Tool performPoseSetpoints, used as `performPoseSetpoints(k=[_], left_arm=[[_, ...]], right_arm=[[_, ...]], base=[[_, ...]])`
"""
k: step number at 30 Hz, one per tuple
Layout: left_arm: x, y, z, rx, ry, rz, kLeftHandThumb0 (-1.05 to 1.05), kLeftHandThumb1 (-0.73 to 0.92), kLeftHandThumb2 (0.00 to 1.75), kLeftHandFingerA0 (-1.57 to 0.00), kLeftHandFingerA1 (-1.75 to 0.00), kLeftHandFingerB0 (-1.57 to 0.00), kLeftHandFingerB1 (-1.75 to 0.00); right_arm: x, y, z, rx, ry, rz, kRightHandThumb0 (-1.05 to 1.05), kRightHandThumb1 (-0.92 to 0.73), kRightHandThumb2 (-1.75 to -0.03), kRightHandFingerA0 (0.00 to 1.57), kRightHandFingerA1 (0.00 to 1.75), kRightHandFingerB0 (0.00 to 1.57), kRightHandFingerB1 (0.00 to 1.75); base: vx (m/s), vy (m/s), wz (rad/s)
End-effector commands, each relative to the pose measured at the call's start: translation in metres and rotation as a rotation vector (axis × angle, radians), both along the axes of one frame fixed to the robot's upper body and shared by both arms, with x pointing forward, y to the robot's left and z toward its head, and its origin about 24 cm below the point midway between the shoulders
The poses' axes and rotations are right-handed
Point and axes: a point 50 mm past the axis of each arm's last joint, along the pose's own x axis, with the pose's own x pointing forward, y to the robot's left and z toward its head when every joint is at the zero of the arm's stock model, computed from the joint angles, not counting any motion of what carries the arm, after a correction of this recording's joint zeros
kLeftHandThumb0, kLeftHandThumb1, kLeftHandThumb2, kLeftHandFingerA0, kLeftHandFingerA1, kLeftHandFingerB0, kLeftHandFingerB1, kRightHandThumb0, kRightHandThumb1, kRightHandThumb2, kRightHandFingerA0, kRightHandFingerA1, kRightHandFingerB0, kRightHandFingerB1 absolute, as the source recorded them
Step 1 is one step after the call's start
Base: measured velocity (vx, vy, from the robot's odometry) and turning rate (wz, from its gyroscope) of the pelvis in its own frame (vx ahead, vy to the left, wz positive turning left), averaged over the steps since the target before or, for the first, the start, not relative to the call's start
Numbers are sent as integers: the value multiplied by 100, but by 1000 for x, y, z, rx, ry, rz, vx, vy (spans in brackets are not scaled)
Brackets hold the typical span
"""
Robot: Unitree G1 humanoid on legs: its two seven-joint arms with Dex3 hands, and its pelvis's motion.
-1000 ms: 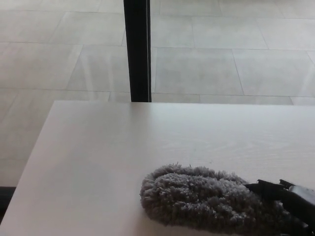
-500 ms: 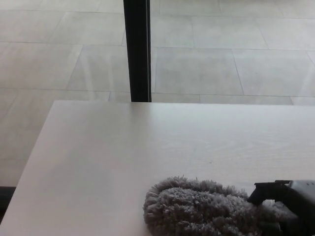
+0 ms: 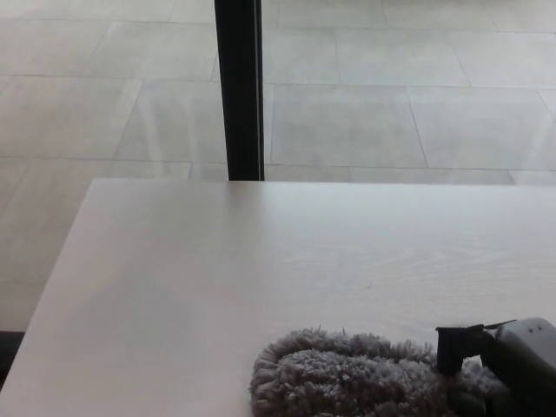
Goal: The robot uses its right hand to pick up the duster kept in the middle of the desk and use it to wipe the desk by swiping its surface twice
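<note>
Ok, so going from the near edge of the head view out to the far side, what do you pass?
Grey duster with the right hand at its right end → bare desk → black post rising behind the desk's far edge → tiled floor.

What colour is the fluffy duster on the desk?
Grey. The fluffy microfibre duster shows only in the head view, at the pale desk's near edge.

Right hand (image 3: 508, 369) on duster (image 3: 347, 382)

Duster (image 3: 347, 378) bottom cut by frame edge; right hand (image 3: 508, 365) mostly cropped.
</note>
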Motion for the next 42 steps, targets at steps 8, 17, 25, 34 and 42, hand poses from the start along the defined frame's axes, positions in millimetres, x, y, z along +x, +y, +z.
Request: performPoseSetpoints(k=[8, 17, 25, 34, 42], left_arm=[[2, 6, 8, 4, -20, -42, -53, 84, 65, -42, -61, -40, -47], [0, 6, 6, -4, -20, -20, -54, 85, 65, -38, -62, -38, -46], [4, 3, 5, -5, -31, -36, -55, 84, 65, -38, -62, -39, -48], [-1, 3, 5, -1, -16, -60, -54, 85, 65, -39, -61, -38, -46], [-3, 3, 3, 6, -6, -50, -52, 84, 65, -42, -60, -42, -47]], right_arm=[[-31, 20, -26, -115, -385, 218, -26, -46, -109, 110, 175, 80, 144], [-23, 16, -39, -260, -311, 278, -26, -43, -97, 105, 175, 75, 154], [8, -10, -45, -562, -171, 173, -34, -53, -89, 116, 162, 89, 100], [28, -59, -33, -715, -151, -151, -32, -57, -76, 95, 175, 84, 110], [28, -95, -23, -757, -134, -394, -25, -61, -74, 85, 175, 86, 118]], base=[[0, 0, 0], [0, 0, 0], [0, 0, 0], [0, 0, 0], [0, 0, 0]])
